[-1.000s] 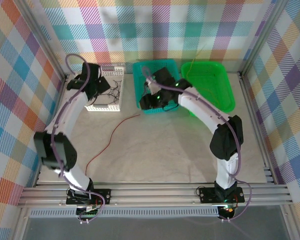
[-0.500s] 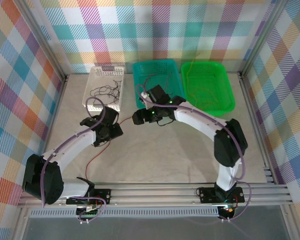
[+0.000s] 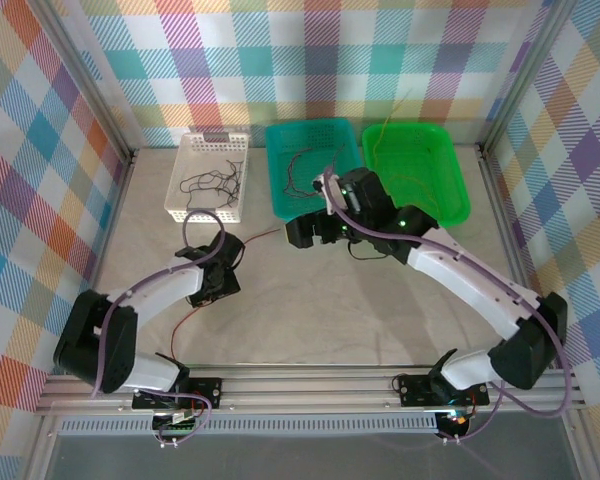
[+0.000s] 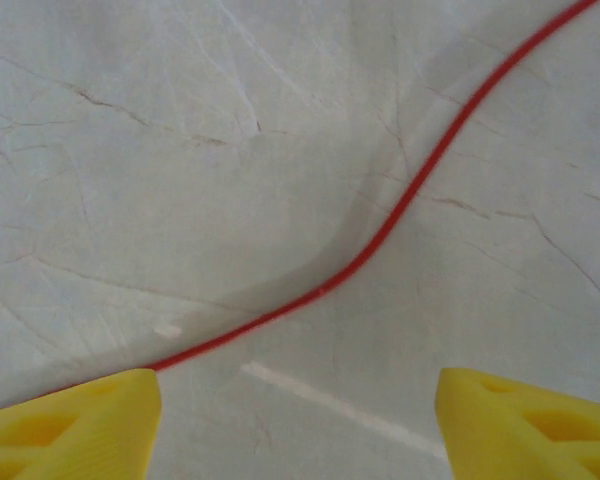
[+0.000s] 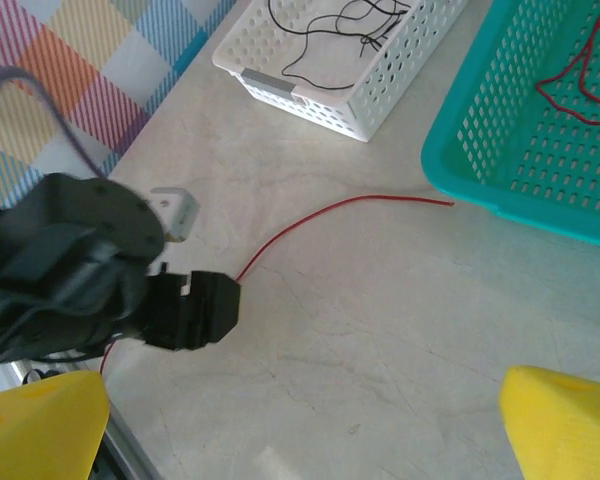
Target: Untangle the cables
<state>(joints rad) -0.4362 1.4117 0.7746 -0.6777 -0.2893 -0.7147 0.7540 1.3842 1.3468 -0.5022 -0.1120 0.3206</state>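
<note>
Left hand (image 4: 298,380) lowered — red cable (image 4: 400,205) by fingertip (image 4: 90,415).

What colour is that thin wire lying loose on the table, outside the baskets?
Red. The wire shows best in the left wrist view.

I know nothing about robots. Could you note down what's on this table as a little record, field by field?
Baskets: white basket, teal basket, green basket, side by side at the far edge
White basket holds: black cables
Teal basket holds: red tangle
On the table: loose red cable
Left gripper: jaws open, over the loose red cable
Right gripper: jaws open, above the table
</note>
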